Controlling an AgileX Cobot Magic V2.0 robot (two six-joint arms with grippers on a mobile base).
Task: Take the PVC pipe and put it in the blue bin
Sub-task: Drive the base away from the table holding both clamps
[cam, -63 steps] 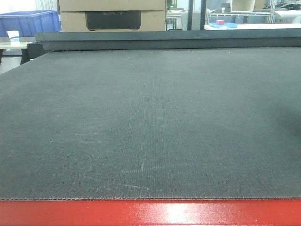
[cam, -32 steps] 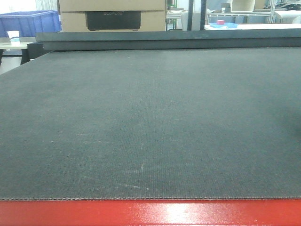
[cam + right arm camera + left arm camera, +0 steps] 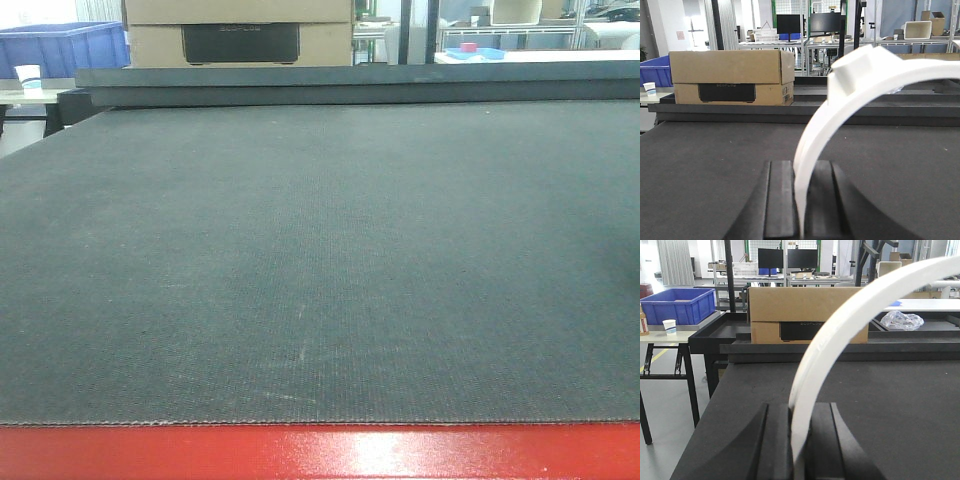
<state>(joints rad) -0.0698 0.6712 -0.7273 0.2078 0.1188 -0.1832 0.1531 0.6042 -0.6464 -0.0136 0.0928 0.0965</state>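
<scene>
box (image 3: 240, 35) on ledge (image 3: 450, 82) behind mat (image 3: 320, 280) | bin (image 3: 60, 48) far left on side table (image 3: 690, 332) | cup (image 3: 28, 78) before bin

Left gripper (image 3: 799, 415): two matte black fingers (image 3: 775, 440), flat inner faces, sloped outer sides, bottom centre.
Right gripper (image 3: 801, 172): matching black fingers (image 3: 781, 200), bottom centre of frame.

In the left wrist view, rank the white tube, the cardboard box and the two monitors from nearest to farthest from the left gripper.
1. White tube: passing in front of the left gripper, arching up and right.
2. Cardboard box: straight ahead, at the dark table's far end.
3. Monitors: in the background, beyond the box.
</scene>
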